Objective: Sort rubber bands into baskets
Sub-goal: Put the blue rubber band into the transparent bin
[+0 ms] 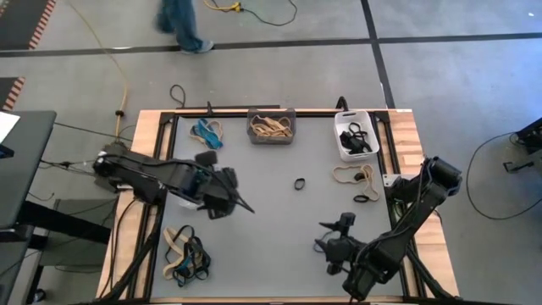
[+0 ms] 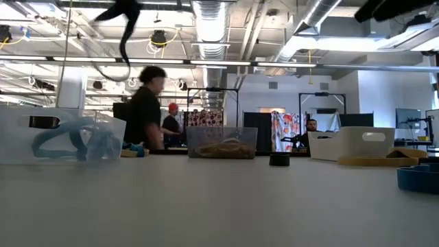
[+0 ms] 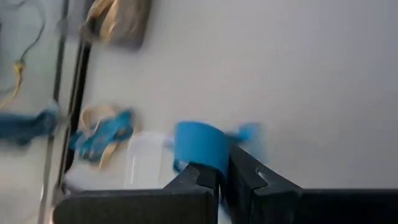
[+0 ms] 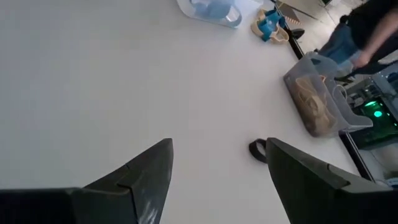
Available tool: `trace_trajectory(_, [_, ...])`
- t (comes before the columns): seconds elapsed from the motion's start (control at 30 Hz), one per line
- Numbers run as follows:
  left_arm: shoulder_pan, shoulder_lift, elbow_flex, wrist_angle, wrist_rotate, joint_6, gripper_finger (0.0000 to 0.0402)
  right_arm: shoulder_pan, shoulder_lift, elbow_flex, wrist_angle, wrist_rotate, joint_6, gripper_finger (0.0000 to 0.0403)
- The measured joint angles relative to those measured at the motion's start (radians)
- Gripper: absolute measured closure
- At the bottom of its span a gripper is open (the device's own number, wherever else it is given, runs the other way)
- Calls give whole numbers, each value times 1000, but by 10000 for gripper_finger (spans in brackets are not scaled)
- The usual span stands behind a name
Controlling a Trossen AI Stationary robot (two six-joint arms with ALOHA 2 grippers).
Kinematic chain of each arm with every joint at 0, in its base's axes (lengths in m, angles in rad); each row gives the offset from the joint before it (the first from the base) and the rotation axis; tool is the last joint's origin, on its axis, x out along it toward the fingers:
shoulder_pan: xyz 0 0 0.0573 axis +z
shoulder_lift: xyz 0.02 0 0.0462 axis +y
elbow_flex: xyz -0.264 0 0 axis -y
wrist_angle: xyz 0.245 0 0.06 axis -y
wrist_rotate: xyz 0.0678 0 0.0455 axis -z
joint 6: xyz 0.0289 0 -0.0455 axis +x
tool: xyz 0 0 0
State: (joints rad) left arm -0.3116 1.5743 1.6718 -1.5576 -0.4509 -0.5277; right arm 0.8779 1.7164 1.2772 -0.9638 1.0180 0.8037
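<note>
Three baskets stand on the table: a clear one (image 1: 207, 133) with blue rubber bands at the left edge, and along the far edge a dark grey one (image 1: 271, 125) with tan bands and a white one (image 1: 354, 137) with black bands. My left gripper (image 1: 237, 202) hangs over the table's left half, shut on a blue rubber band (image 3: 202, 146). My right gripper (image 4: 217, 146) is open above the near right part of the table, nothing between its fingers. It points toward a loose black band (image 1: 300, 183) lying flat on the table. In the right wrist view this band (image 4: 257, 149) lies by one finger, apart from it. My left gripper pinches the blue band's near part (image 3: 208, 167) between its two fingers (image 3: 249, 177). The fingers slant down toward the table. The rest of the band stands out as an open loop past the fingertips, clear of the table.
A mixed pile of tan, blue and black bands (image 1: 185, 252) lies at the near left. Tan (image 1: 354, 175) and black (image 1: 362, 198) bands lie near the right edge, and a tan and blue heap (image 4: 270, 22) lies beside the clear basket. People move about behind the table (image 2: 147, 106).
</note>
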Motion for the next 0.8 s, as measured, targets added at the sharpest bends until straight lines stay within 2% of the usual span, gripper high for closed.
trace_trajectory(0.23, [36, -223, -379, 177, 22, -62, 401, -1, 0, -28, 22, 0, 19, 117])
trace_trajectory(0.4, [73, -356, -594, 321, 47, -68, 401, -5, 0, -28, 31, 1, 4, 117])
trace_trajectory(0.63, [150, -479, -798, 463, 48, -61, 401, -11, 0, -28, 38, 2, 3, 117])
trace_trajectory(0.8, [205, -503, -903, 544, 80, -66, 396, -11, 0, -28, 46, 2, 3, 117])
